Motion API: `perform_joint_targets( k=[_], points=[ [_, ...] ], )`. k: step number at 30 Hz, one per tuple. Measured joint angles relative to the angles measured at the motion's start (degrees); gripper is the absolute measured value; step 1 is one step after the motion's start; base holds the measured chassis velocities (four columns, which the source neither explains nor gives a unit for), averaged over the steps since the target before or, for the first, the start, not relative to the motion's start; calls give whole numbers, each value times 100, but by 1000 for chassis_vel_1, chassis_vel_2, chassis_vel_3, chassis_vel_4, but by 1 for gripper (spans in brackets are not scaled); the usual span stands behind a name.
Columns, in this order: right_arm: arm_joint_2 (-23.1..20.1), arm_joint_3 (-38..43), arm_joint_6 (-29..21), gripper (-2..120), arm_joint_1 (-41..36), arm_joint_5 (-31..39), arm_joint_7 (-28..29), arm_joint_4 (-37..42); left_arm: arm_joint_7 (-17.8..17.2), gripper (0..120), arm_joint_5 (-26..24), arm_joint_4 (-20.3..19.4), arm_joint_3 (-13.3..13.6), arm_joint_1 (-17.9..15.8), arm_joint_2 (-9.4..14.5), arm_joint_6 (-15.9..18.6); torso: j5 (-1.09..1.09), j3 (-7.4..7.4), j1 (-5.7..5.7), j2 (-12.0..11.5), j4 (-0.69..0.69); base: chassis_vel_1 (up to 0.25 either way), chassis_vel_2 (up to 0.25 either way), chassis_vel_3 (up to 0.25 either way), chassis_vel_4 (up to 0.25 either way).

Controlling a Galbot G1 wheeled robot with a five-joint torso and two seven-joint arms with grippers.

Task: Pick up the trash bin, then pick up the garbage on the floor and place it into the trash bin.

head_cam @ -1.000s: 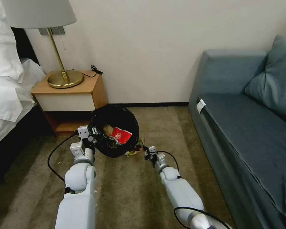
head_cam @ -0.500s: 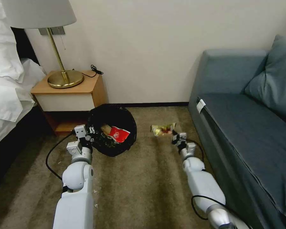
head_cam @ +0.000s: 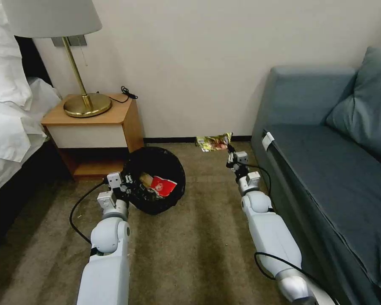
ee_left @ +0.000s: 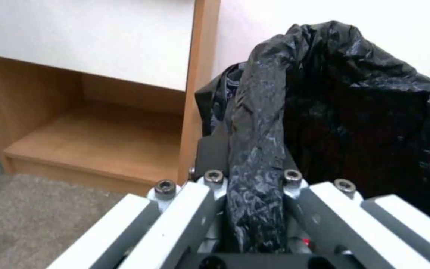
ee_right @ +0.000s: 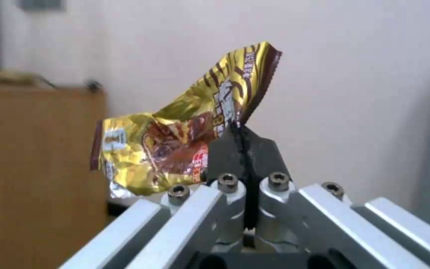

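The trash bin [head_cam: 140,156], lined with a crinkly black bag, hangs tilted in front of the nightstand with its mouth facing me. My left gripper [head_cam: 125,181] is shut on its near-left rim; the left wrist view shows the jaws of the left gripper [ee_left: 255,164] pinching the bag-covered rim [ee_left: 259,108]. Inside the bin lie a red-and-white carton [head_cam: 163,185] and a brown paper piece [head_cam: 144,179]. Right of the bin, above the carpet, my right gripper [head_cam: 230,151] is shut on a shiny gold snack wrapper [head_cam: 213,142]. In the right wrist view the wrapper [ee_right: 175,138] sticks out from the right gripper [ee_right: 243,149].
A wooden nightstand [head_cam: 93,125] with a brass lamp [head_cam: 86,105] stands behind the bin, and a bed [head_cam: 8,127] is on the left. A blue sofa [head_cam: 326,161] runs along the right. Open carpet [head_cam: 190,245] lies between my arms.
My right gripper has swung from beside the bin out to the right and upward, carrying the gold wrapper off the floor. The left gripper and bin shifted slightly.
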Motion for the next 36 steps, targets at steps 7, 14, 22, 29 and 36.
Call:
perform_joint_targets(
  k=[7,14,22,29,36],
  points=[
    [-334,-679,-413,0,-330,300,134,1212,-1,4,10,17,61,-28,-2,-1,-2,0,0,0,0,0,0,0,0],
    [-522,-1445,-579,0,-594,221,202,1809,-13,4,15,62,77,-61,-2,-1,-2,-1,0,0,0,0,0,0,0],
    [-505,-1807,-552,0,-752,7,210,1794,-18,4,19,31,78,-53,-1,-1,-2,-1,0,1,0,0,0,0,0],
    [-432,-1929,-333,0,-931,-203,178,1345,-21,4,12,-37,119,-44,-1,0,-1,-1,0,0,0,0,0,0,0],
    [-276,-2081,-246,0,-1004,-534,262,1015,-23,4,18,-39,172,-6,-1,1,-2,-1,-1,1,0,0,0,0,0]
  ],
)
